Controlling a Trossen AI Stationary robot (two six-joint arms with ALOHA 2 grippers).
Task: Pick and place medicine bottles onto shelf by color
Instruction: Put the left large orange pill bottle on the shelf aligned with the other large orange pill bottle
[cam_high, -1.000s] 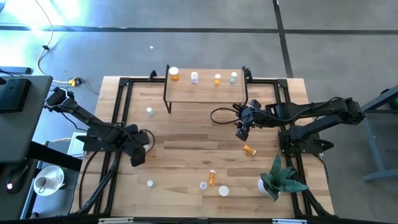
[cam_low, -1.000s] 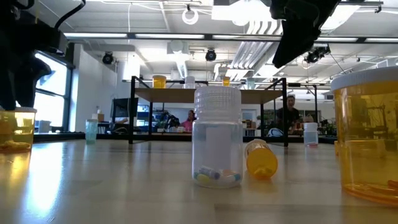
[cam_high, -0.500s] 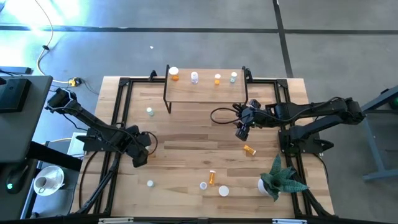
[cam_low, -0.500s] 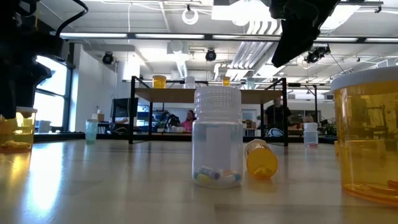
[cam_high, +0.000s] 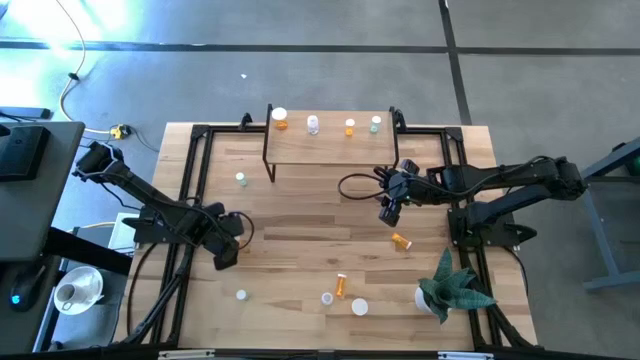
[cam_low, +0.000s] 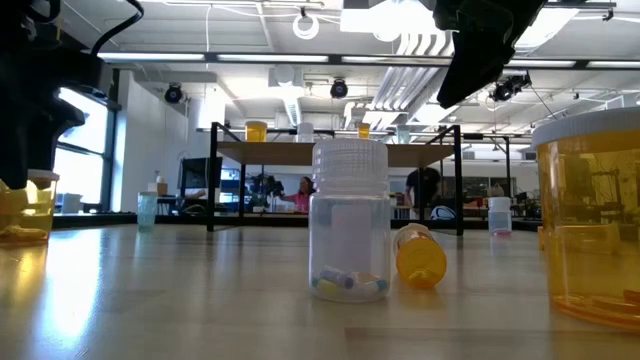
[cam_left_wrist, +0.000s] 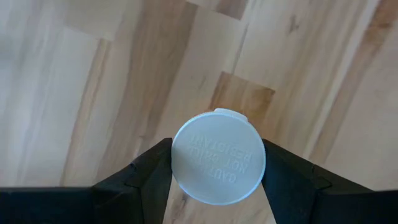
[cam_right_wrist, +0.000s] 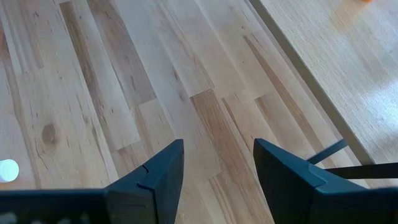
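Observation:
An orange medicine bottle (cam_low: 24, 210) with a white cap (cam_left_wrist: 217, 163) stands upright on the table's left part. My left gripper (cam_high: 224, 254) hangs over it, pointing steeply down, shut on it. My right gripper (cam_high: 390, 212) hovers open with nothing between its fingers, above the table by the shelf's right front leg. The shelf (cam_high: 330, 143) stands at the far edge; on it stand two orange bottles (cam_high: 280, 119), a clear one (cam_high: 313, 124) and a pale green one (cam_high: 376, 123). My left gripper pinches the bottle's white cap (cam_left_wrist: 182, 158) between its two fingers (cam_left_wrist: 146, 177), which meet two opposite sides of the cap's rim. The fingers come from above, pointing down. The bottle stands upright with its base on the table.
Loose bottles on the table: a pale green one (cam_high: 240, 179), an orange one lying down (cam_high: 401, 241), an orange (cam_high: 341, 285) and a clear one (cam_high: 327, 298), two more near the front (cam_high: 241, 295) (cam_high: 360, 307). A green plant (cam_high: 450, 290) stands at the near right.
In the low view my left gripper's dark fingers have sunk slightly and now cover more of the orange bottle's top. The bottle has stayed where it stood.

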